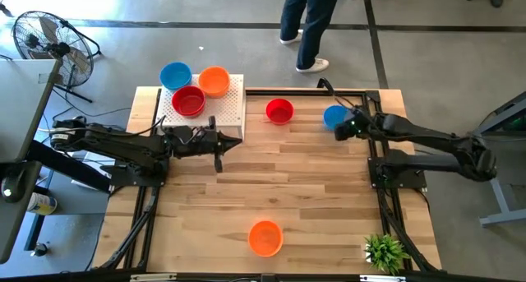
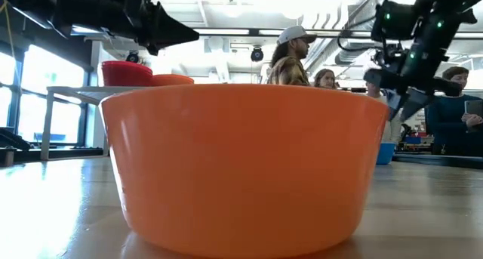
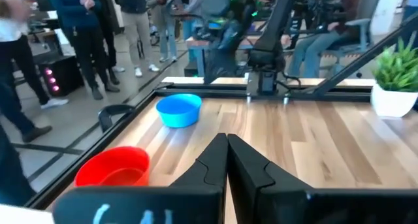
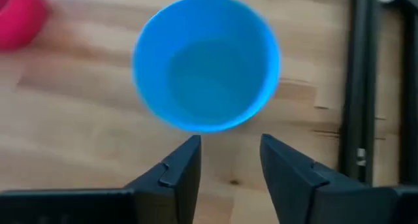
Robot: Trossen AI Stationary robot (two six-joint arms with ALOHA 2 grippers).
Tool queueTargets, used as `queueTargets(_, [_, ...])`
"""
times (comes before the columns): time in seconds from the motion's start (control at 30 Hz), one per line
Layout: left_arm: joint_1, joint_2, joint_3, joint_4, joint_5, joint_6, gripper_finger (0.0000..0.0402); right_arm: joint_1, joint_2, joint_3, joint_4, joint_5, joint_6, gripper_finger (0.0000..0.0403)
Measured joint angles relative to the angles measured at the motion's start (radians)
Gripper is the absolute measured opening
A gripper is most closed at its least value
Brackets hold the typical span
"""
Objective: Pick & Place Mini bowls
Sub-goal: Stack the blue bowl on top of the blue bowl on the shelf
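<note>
Three mini bowls sit on or at the white perforated stand point(image 1: 226, 109) at the far left: blue point(image 1: 175, 75), orange point(image 1: 214, 80) and red point(image 1: 188, 101). On the wood stand a red bowl point(image 1: 279, 111), a blue bowl point(image 1: 334, 116) and, near the front edge, an orange bowl point(image 1: 265, 238). My right gripper point(image 4: 230, 142) hangs open just above and beside the blue bowl point(image 4: 206, 61), pointing steeply down, nothing between its fingers. My left gripper point(image 3: 226, 142) is shut and empty, held level in front of the stand point(image 1: 230, 142) and pointing toward the table's right.
A small green plant point(image 1: 385, 251) stands at the near right corner. Black frame rails point(image 1: 374, 163) run along the table's sides. People stand and walk beyond the far edge point(image 1: 308, 27). Bare wood lies between the stand and the near orange bowl point(image 2: 241, 168).
</note>
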Motion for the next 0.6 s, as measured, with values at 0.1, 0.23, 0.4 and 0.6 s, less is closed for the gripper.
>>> queueTargets(0.1, [0.000,0.000,0.000,0.000,0.010,0.000,0.0003,-0.074,0.000,-0.012,0.011,0.002,0.009,0.0149])
queueTargets(0.23, [0.000,0.000,0.000,-0.002,0.015,0.000,0.0003,-0.170,0.001,-0.039,0.031,0.002,0.000,0.0143])
queueTargets(0.4, [0.000,0.000,0.001,-0.002,0.016,0.000,0.0003,-0.256,0.001,-0.079,0.120,-0.023,-0.026,0.0129])
queueTargets(0.6, [0.000,0.000,0.001,-0.002,0.042,-0.001,0.0003,-0.312,0.029,-0.112,0.231,-0.077,-0.054,0.0117])
